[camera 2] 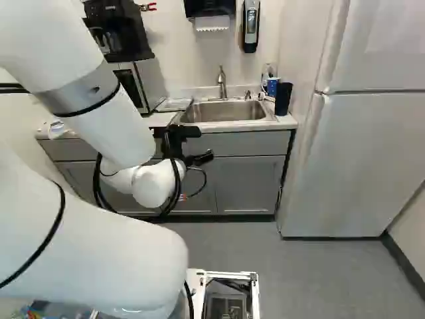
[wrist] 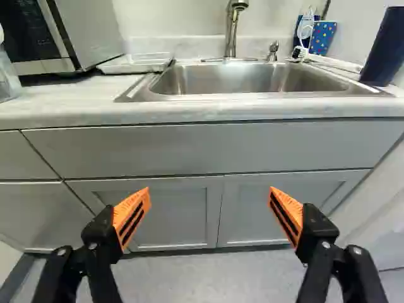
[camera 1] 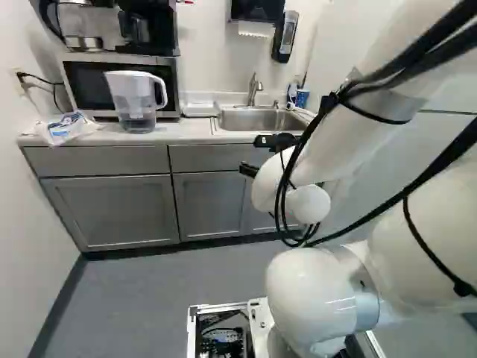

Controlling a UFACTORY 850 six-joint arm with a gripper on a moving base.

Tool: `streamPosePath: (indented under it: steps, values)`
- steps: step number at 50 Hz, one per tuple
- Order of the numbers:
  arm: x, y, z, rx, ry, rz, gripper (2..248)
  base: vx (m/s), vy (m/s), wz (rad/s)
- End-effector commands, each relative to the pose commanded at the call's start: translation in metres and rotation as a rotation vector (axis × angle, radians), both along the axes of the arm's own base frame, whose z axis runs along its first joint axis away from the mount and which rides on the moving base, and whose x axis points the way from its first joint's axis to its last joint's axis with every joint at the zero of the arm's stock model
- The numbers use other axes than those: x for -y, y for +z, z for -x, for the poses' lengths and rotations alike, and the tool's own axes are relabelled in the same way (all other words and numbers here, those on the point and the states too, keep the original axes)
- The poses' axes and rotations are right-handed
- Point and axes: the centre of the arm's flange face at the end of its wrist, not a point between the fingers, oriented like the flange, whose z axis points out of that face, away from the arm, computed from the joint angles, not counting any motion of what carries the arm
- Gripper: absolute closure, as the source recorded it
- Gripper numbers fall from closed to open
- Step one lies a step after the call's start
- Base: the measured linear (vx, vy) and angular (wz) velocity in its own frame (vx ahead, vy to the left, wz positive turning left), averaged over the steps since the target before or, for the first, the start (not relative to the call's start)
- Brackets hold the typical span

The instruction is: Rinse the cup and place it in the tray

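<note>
While the walls (camera 2: pixel 179 53) of the room are smooth and white, the floor (camera 2: pixel 319 272) is grey and looks softly mottled. A tall white refrigerator (camera 2: pixel 372 159) with flat doors stands at the right of the right base view. The arm (camera 2: pixel 86 246) is made of smooth, rounded white parts, with black cables along it. Before it run the flat grey cabinets (wrist: pixel 170 148) with framed doors, and on them lies a pale counter (wrist: pixel 63 106), faintly mottled, with a straight front edge. In this counter is set a rectangular sink (wrist: pixel 221 79) of brushed metal, with rounded corners. The microwave (camera 1: pixel 82 82) is boxy, silver and black, and the pitcher (camera 1: pixel 138 101) is of clear and white plastic. The gripper (camera 2: pixel 201 144) is black, in front of the cabinets; its two fingers are wide apart, with nothing between them, and carry ribbed orange pads (wrist: pixel 130 214). Between microwave and sink lies the flat, whitish tray (wrist: pixel 136 63). Beyond the sink from this tray stand a smooth dark tumbler (wrist: pixel 385 44) and, farther back, a blue cup with coloured dots (wrist: pixel 322 38); which one is for rinsing, one cannot tell.
</note>
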Motion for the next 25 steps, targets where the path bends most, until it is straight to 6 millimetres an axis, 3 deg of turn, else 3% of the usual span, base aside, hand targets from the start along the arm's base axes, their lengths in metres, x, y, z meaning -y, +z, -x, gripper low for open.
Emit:
streamPosePath:
  steps: [25]
  values:
    - [0.000,0.012,-0.004,0.039,0.000,0.000,3,0.000,0.000,0.000]
